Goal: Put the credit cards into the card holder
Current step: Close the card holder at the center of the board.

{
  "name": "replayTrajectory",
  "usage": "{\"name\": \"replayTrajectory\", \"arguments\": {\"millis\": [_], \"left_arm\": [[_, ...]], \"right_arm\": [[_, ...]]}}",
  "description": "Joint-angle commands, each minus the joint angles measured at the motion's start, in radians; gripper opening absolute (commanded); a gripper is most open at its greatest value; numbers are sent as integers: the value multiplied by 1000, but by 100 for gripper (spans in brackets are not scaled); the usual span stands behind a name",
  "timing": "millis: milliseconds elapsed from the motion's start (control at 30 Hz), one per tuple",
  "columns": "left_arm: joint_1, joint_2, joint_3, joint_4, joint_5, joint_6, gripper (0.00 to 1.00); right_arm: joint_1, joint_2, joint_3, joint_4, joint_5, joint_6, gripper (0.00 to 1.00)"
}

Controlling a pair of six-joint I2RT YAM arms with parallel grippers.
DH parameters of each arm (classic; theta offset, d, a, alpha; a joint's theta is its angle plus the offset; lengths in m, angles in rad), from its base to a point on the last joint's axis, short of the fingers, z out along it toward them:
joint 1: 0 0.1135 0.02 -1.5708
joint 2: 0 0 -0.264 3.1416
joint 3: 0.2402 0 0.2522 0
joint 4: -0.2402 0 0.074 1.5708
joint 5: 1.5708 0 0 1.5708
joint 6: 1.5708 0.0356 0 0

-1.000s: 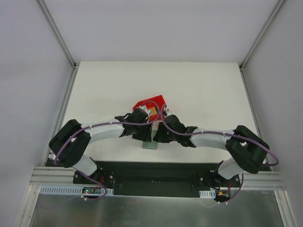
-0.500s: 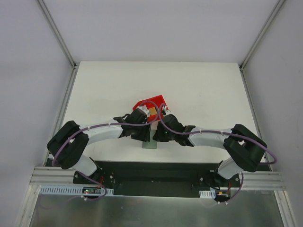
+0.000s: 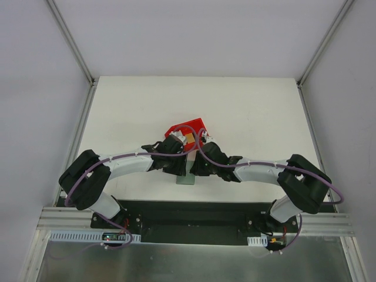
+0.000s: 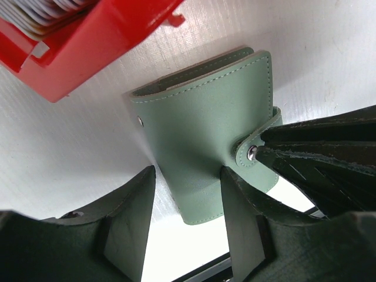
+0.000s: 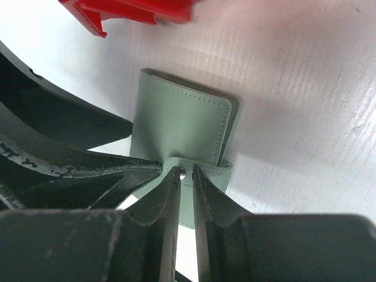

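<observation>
White laminate table (image 3: 247, 117), enclosed by pale walls, carried all the work at its near middle. The card holder (image 4: 200, 117), a small grey-green stitched folding wallet, lay flat and folded shut just in front of a red plastic bin (image 4: 88, 53), with a narrow strip of table between them. The credit cards (image 4: 56, 13), thin pale rectangles in a stack, with an orange-gold one showing in the overhead view, sat inside that bin. None was in the wallet.

Left gripper (image 4: 188, 175): jaws apart, with one finger beside the wallet's edge and the other across its face near the strap. Whether either finger pressed down could not be established.

Right gripper (image 5: 186, 176): jaws nearly together, apparently clamped on the closure strap (image 5: 205, 166) at its small round metal snap (image 4: 251, 153), which looked fastened.

Stage judged: opening the wallet, with no card yet inserted.

Handling assessment: the wallet appeared light and pliable. It would likely slide on the smooth surface, and lift bodily if the strap were pulled with nothing holding it down. The strap tab was the proper purchase for opening it, and the body wanted pinning flat near its fold or its near end. The cards looked stiff, thin and slick. A pinch across the faces of an upstanding edge would suit, since a card lying flat offers the fingers little to catch.
</observation>
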Motion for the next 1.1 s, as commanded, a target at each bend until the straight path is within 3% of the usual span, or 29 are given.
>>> {"name": "replayTrajectory", "arguments": {"millis": [0, 1067], "left_arm": [[2, 47, -26, -116, -82, 16, 47], [3, 40, -14, -118, -68, 22, 49]], "right_arm": [[15, -42, 6, -7, 22, 6, 17], [18, -71, -49, 15, 2, 77, 18]]}}
